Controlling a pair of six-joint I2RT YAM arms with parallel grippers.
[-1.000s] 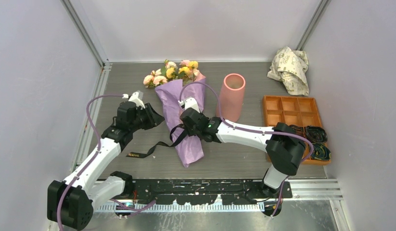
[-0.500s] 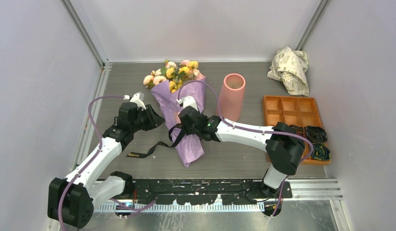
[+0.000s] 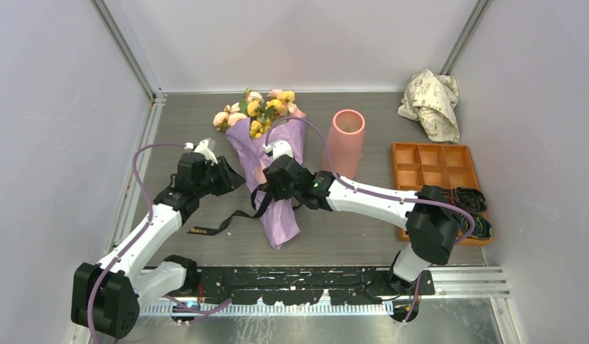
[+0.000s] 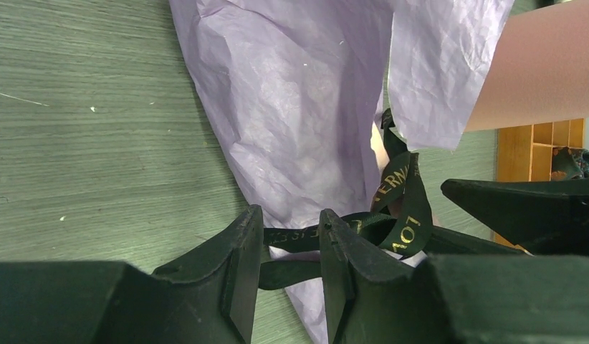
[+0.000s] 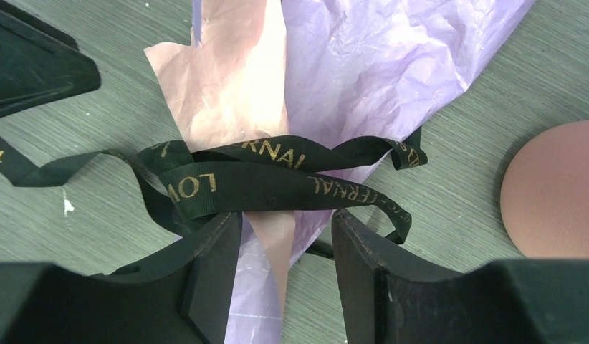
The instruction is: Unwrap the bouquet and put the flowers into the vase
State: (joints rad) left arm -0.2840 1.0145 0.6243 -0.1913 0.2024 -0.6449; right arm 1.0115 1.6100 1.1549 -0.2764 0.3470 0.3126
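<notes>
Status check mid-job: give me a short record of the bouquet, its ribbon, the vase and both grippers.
bouquet: lilac paper cone of pink and yellow flowers, lying flat, wrapped
ribbon: black ribbon with gold lettering, looped round the cone
vase: salmon-pink cylinder vase, upright, no flowers in it
left gripper: open, nothing between its jaws
right gripper: open, above the cone near the ribbon

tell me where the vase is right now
In the top view the vase stands upright a little right of centre, just right of the bouquet and left of the orange tray.
</notes>
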